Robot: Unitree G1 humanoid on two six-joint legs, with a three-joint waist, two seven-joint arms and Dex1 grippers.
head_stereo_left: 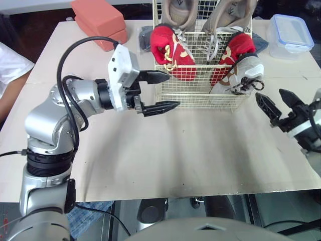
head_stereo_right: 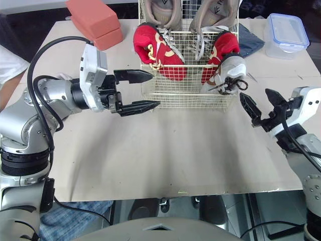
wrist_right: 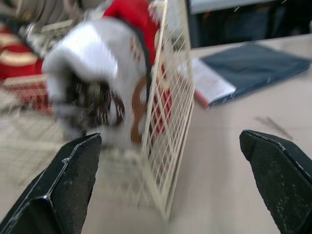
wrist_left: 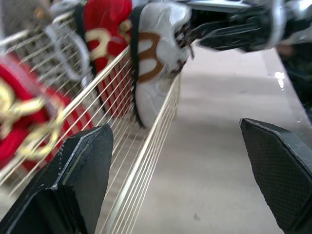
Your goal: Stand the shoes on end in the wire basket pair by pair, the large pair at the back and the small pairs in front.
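- Left gripper (head_stereo_left: 172, 90): jaws wide apart and empty; they stand at the left front corner of the wire basket (head_stereo_left: 195, 96), and the left wrist view shows the front wire running between them.
- Right gripper (head_stereo_left: 270, 95): jaws likewise wide apart and empty; they hover over the bench (head_stereo_left: 175, 150) just beside the basket's right front corner.
- Load in the basket: large beige pair (head_stereo_left: 180, 12) on end at the back; red pair (head_stereo_left: 173, 52) in front of it; one white shoe (head_stereo_left: 241, 74) with brown trim leaning in the right front corner; its mate cannot be made out.
- Hazard 1: closing the left jaws here probably clamps wire, not a shoe; any pull then drags the light basket across the bench.
- Hazard 2: the white shoe's dark laces appear to hang at the front wire; a right jaw passing close may snag them and tip the shoe out.
- Hazard 3: a push on either wall may rock the basket; the tilted white shoe and the red pair could slump off end.
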